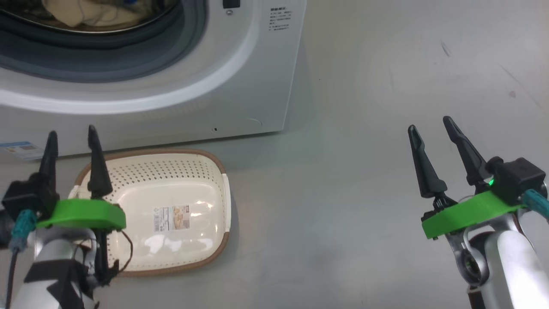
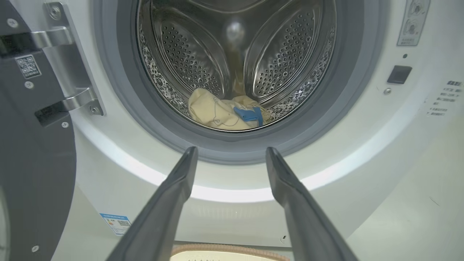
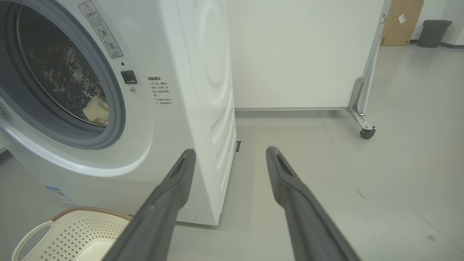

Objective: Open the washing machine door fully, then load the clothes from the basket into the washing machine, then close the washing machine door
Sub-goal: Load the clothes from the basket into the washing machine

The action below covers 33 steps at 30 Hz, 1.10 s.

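The white washing machine [image 1: 257, 77] stands at the top left of the head view with its drum mouth uncovered. The washing machine door [image 2: 32, 163] is swung out to the left, its dark inner side showing in the left wrist view. The clothes [image 2: 226, 112], cream fabric with a blue band, lie in the bottom of the steel drum [image 2: 235, 54]. On the floor before the machine sits the cream basket [image 1: 171, 210], nothing in it but its label. My left gripper [image 1: 70, 137] hangs open above the basket's left end. My right gripper [image 1: 429, 126] is open over bare floor, to the right of the machine.
Grey floor [image 1: 364, 193] spreads to the right of the machine. In the right wrist view a white panel on a caster [image 3: 367, 132] stands behind the machine, with a cardboard box [image 3: 402, 21] and a dark bin [image 3: 433, 32] far back.
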### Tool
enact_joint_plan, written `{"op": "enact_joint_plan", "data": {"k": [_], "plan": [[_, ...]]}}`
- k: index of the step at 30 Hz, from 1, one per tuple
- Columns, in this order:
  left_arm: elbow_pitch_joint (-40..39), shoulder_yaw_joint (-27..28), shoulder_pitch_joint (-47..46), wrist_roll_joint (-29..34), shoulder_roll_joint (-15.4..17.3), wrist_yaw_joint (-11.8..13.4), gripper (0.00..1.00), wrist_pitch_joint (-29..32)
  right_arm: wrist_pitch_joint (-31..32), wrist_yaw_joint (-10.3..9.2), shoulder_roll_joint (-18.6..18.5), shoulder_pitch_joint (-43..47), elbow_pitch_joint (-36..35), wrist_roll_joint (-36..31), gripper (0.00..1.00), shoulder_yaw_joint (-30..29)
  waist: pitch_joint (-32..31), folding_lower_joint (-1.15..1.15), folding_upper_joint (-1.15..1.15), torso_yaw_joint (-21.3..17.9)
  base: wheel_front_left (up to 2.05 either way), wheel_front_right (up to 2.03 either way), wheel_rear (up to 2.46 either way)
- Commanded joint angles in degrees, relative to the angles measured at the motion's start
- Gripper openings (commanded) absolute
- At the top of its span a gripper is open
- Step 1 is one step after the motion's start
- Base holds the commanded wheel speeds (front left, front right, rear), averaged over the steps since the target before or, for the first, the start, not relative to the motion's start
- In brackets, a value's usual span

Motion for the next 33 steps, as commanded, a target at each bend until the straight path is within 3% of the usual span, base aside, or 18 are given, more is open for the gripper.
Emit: {"op": "enact_joint_plan", "data": {"k": [1, 15, 33], "plan": [[-2.9, 2.2, 0.9, 1.0, 1.0, 0.6, 1.0, -0.4, 0.6, -0.16, -0.4, 0.3, -2.3, -0.6, 1.0, 0.5, -3.0, 0.01, -0.01, 1.8, 0.0, 0.0, 0.0], [-8.3, 0.8, 12.8, 2.6, -3.1, 1.6, 1.0, -0.4, 5.0, -0.16, -0.4, 7.4, -6.2, -2.4, 1.0, -1.6, -12.5, 0.01, -0.01, 6.1, 0.0, 0.0, 0.0], [-12.3, 0.0, 17.1, 3.7, -2.7, 3.0, 1.0, 0.0, 7.2, -0.16, -0.4, 12.0, -11.1, -1.8, 1.0, -2.1, -15.5, 0.01, -0.01, 6.0, 0.0, 0.0, 0.0]]}}
